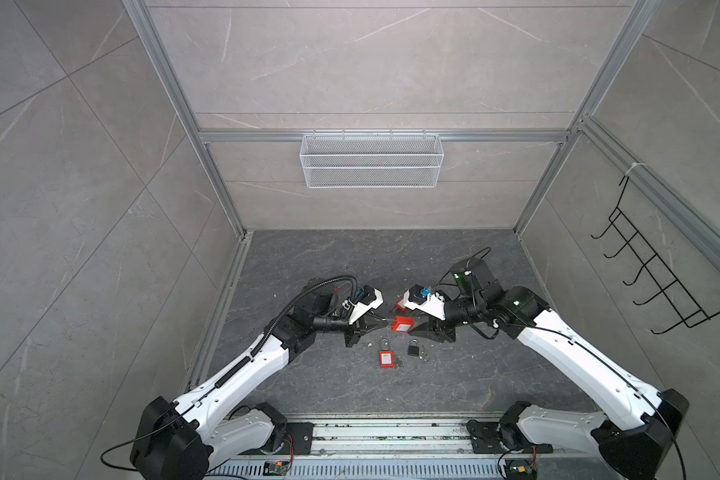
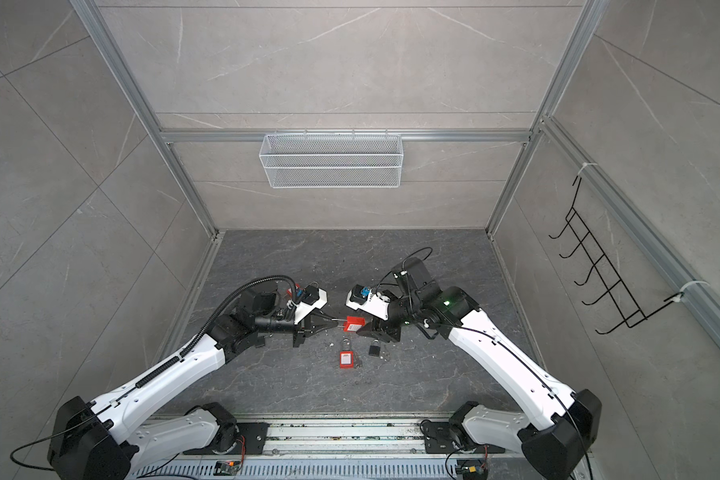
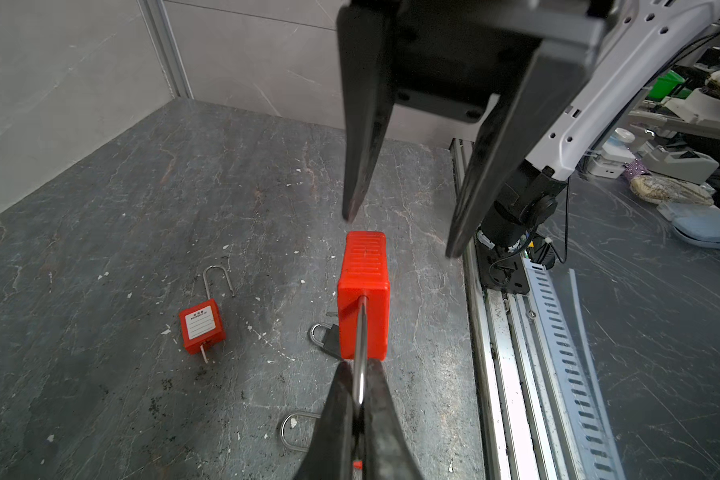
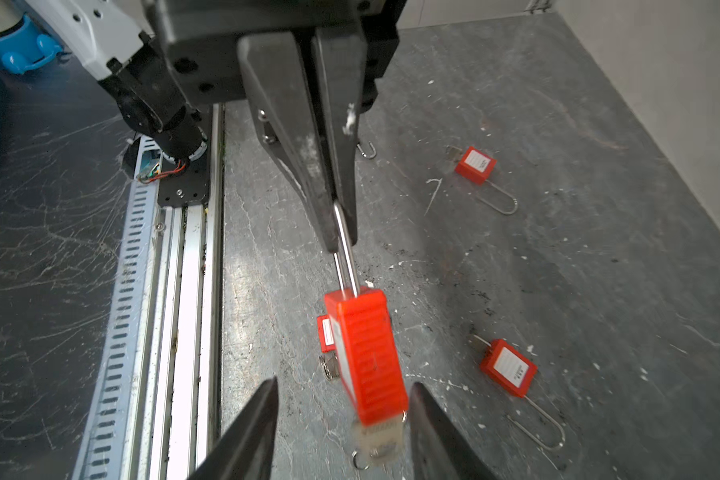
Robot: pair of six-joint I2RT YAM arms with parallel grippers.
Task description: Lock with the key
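Observation:
A red padlock (image 1: 403,324) (image 2: 354,324) hangs in the air between my two grippers. My left gripper (image 3: 360,368) (image 1: 380,321) is shut on its steel shackle (image 4: 346,257). The lock's body (image 3: 364,299) points toward my right gripper (image 4: 344,382) (image 1: 414,328). The key (image 4: 377,440), pale-headed with a ring and blurred, sticks out of the far end of the body (image 4: 368,357). It sits between the right gripper's spread fingers (image 4: 258,415), which stand open on either side of it and do not clamp it.
Loose on the dark tabletop lie a red padlock (image 1: 386,358) and a black one (image 1: 413,347), near the front. Two more red padlocks (image 4: 474,164) (image 4: 508,368) lie beyond the grippers. A white wire basket (image 1: 371,160) hangs on the back wall, a black hook rack (image 1: 657,266) on the right wall.

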